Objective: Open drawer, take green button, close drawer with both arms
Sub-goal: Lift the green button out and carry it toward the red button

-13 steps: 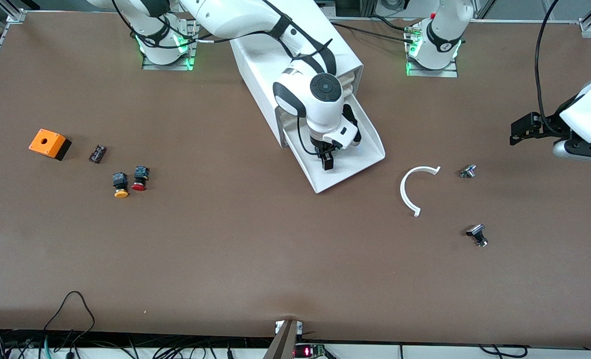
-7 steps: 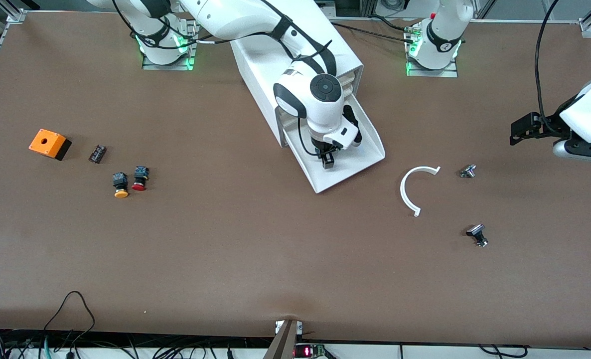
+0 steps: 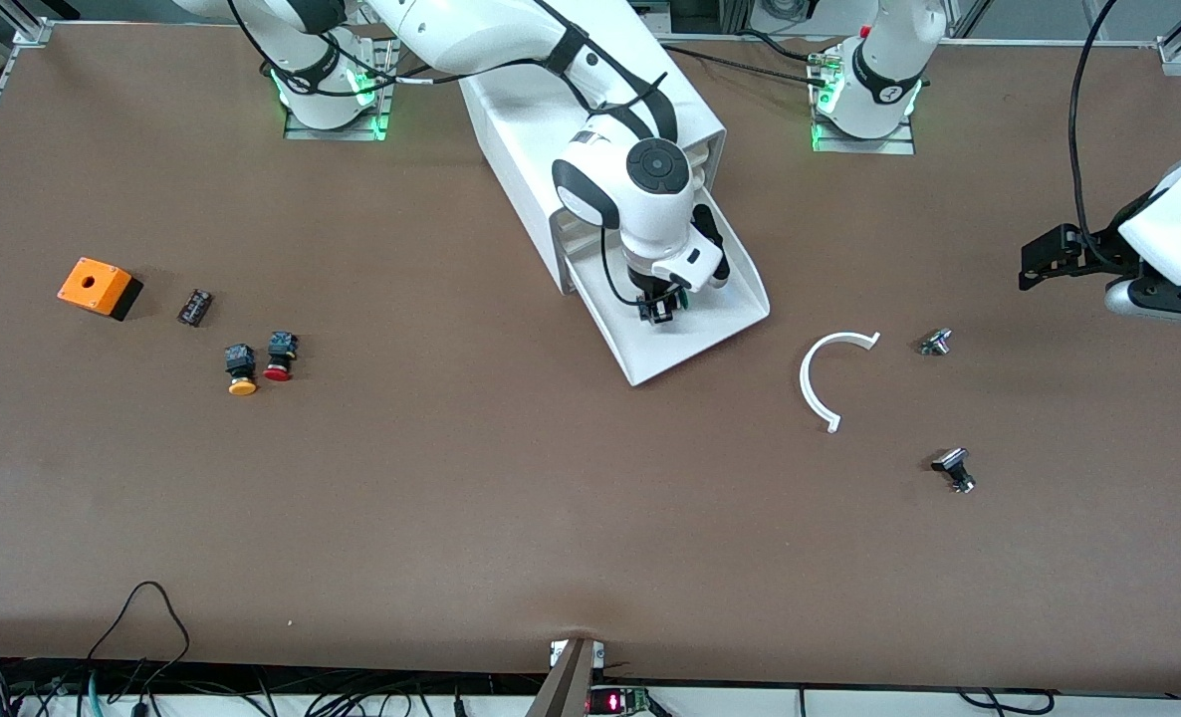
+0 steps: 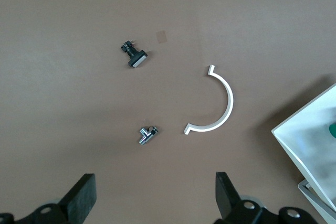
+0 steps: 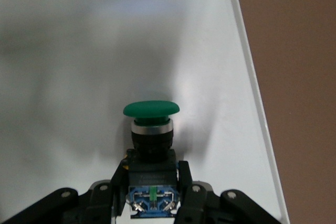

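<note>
The cabinet's (image 3: pixel 521 139) lowest drawer (image 3: pixel 720 324) is pulled out, a wide white tray. My right gripper (image 3: pixel 658 311) is over the tray, shut on the black body of the button (image 5: pixel 151 109), whose green cap points away from the wrist. In the right wrist view the gripper (image 5: pixel 152 174) clamps the body from both sides over the drawer's white floor (image 5: pixel 79 77). My left gripper (image 3: pixel 1029 264) waits open and empty over the table at the left arm's end. In its own view (image 4: pixel 156 192) only bare table lies between the fingers.
A white curved piece (image 3: pixel 862 341), a small metal part (image 3: pixel 935 342) and a black part (image 3: pixel 954 468) lie beside the drawer toward the left arm's end. A yellow button (image 3: pixel 241 368), red button (image 3: pixel 279 357), small black block (image 3: pixel 195 307) and orange box (image 3: pixel 99 287) lie toward the right arm's end.
My right gripper has shifted a little toward the cabinet over the drawer, with the button in it. The left arm has not moved.
</note>
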`<action>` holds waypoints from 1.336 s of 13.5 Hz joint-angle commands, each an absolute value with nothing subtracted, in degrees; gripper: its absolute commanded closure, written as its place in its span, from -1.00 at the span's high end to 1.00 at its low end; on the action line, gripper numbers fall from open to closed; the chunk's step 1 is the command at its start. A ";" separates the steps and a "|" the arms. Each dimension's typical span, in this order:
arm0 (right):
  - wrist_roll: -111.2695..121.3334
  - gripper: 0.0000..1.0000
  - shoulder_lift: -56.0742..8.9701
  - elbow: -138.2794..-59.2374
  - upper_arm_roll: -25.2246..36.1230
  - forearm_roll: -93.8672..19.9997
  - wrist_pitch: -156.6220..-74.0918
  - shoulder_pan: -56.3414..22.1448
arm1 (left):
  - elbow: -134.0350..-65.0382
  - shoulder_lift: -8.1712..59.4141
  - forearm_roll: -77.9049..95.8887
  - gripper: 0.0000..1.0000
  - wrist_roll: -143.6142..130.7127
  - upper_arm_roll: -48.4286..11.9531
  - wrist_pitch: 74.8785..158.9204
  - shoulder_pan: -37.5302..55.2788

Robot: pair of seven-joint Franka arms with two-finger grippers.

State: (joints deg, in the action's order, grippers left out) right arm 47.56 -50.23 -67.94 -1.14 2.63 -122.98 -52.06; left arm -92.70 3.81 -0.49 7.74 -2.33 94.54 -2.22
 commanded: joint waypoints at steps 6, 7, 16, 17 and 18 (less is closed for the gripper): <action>42.81 -0.30 -43.43 -66.53 -0.70 3.16 -114.52 -50.27 | -91.41 4.31 -1.85 1.00 7.03 -2.29 94.39 -1.67; 41.93 -0.30 -42.03 -66.53 -0.70 3.16 -114.52 -50.27 | -91.41 4.39 -1.93 1.00 7.03 -2.29 94.39 -1.76; 33.87 -0.35 -33.40 -66.62 12.55 2.92 -114.61 -49.92 | -91.41 4.39 -2.11 1.00 7.56 -2.55 94.31 -1.67; 30.44 -0.35 -33.40 -66.80 14.57 1.86 -114.61 -49.83 | -91.49 4.48 -2.11 1.00 7.73 -2.72 94.31 -1.67; 27.54 -0.35 -33.49 -66.88 15.20 1.50 -114.61 -49.57 | -91.67 5.18 -2.46 1.00 7.73 -2.90 94.31 -1.67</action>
